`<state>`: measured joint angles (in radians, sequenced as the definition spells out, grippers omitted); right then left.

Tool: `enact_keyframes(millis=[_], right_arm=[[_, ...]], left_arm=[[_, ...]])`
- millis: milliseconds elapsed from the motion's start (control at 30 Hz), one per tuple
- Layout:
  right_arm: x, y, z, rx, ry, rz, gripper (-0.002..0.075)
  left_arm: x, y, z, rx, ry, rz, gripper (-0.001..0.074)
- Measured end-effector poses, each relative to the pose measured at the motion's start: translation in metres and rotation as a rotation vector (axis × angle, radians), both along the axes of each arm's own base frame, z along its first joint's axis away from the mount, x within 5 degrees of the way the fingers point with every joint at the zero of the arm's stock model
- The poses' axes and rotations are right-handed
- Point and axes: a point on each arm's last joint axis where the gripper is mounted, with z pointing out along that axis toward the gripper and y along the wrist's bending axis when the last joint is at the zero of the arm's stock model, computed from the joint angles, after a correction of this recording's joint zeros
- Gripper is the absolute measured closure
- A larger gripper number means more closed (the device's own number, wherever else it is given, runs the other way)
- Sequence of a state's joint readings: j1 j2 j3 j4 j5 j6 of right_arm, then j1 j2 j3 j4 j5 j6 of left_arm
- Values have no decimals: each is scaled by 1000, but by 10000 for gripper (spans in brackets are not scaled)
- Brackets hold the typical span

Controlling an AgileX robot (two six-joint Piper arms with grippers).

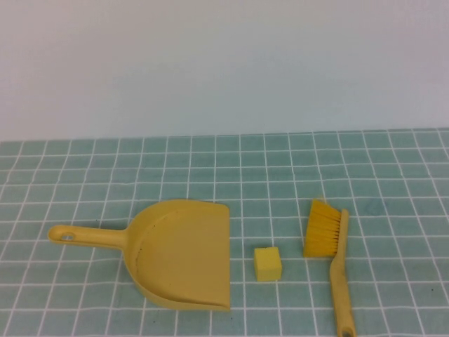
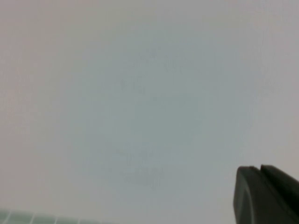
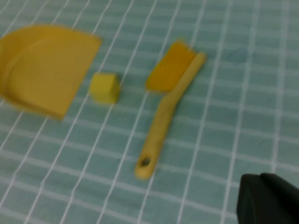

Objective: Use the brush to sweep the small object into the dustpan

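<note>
presently the brush lies toward the near right corner, handle pointing at the near edge; right gripper nearer, left gripper aimed away; both jaws shut.

On the tiled table, three things lie in a row. The dustpan sits to the left, its handle pointing left and its straight edge facing right. Just beside that edge, apart from it, sits the small object. The brush lies to the right of the small object, bristles at the far end, handle running toward the near edge. A wall stands behind the table.

The left gripper hangs above the table, facing the wall. The right gripper hovers above the table, near the brush's handle end.
</note>
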<state>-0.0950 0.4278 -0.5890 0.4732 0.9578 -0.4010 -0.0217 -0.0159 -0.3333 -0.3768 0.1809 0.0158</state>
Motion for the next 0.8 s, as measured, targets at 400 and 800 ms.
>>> enact_keyframes(millis=[400,800], right_arm=[[67,5,-29,-12,411,144,724],[119,85,-45,-188,548,312,722]], left_arm=[[37,-9,-29,147,421,-84,735],[42,-9,-27,103,419,-91,735]])
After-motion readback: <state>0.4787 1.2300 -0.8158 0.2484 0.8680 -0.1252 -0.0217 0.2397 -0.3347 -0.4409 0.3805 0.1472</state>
